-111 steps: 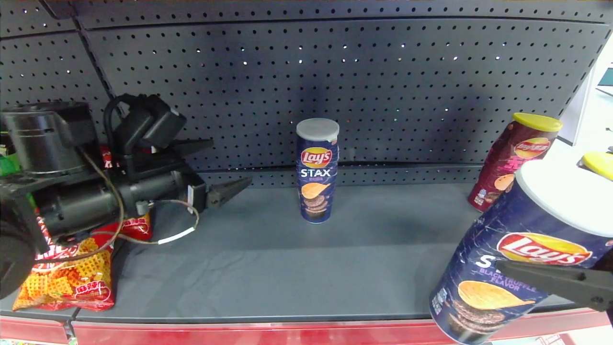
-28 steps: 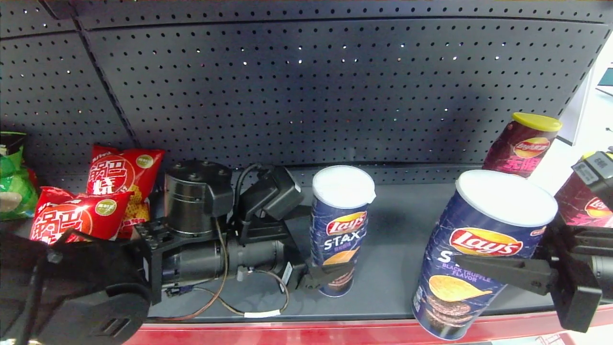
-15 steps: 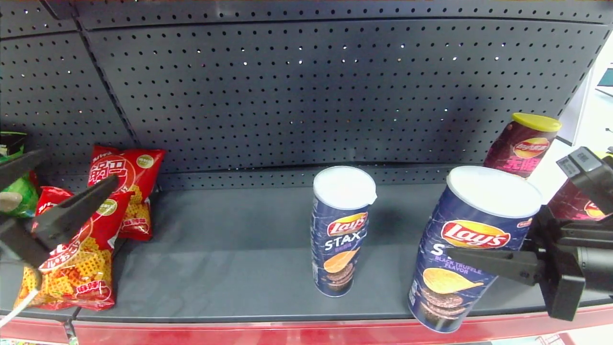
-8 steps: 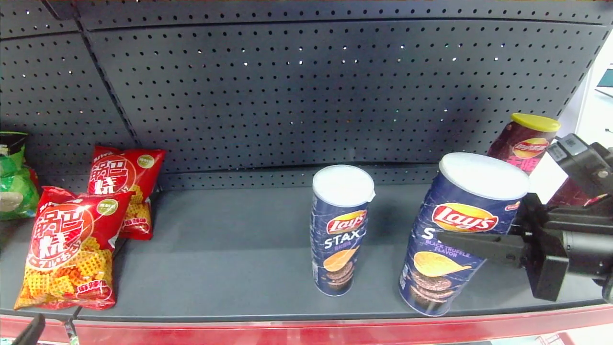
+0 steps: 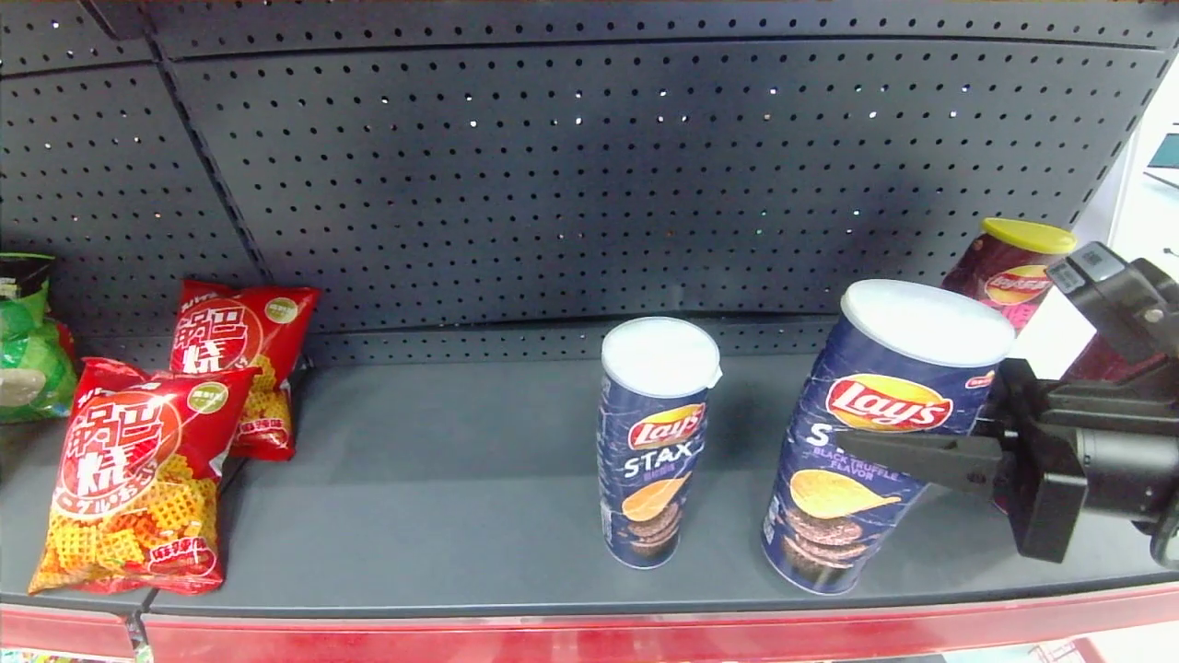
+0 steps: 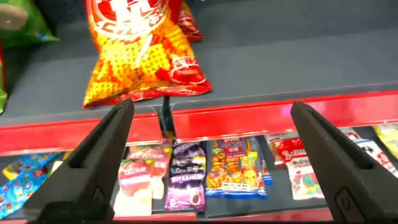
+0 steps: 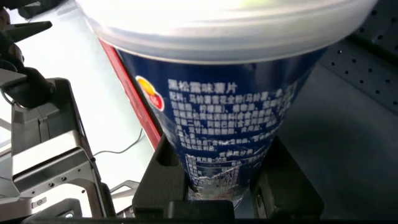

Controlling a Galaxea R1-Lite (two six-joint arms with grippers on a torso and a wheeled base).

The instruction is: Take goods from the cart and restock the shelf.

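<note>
A blue chips can (image 5: pixel 657 442) with a white lid stands upright on the grey shelf (image 5: pixel 433 497), right of the middle. To its right my right gripper (image 5: pixel 861 433) is shut on a second blue chips can (image 5: pixel 889 368). This can is tilted, its top leaning right and its base low over the shelf's front. In the right wrist view the held can (image 7: pixel 211 118) sits between the fingers of the right gripper (image 7: pixel 214 190). My left gripper (image 6: pixel 211 165) is open and holds nothing. It hangs in front of the shelf's red front edge (image 6: pixel 249 118).
Two red snack bags (image 5: pixel 138 470) (image 5: pixel 244 368) and a green bag (image 5: pixel 28 341) lie at the shelf's left end. A maroon can with a yellow lid (image 5: pixel 1013 262) stands at the back right. A perforated panel backs the shelf. Packed goods (image 6: pixel 236 174) fill the shelf below.
My left gripper let go of the standing can and pulled out of the shelf to the lower left. My right gripper carried the tilted can leftward and further over the shelf.
</note>
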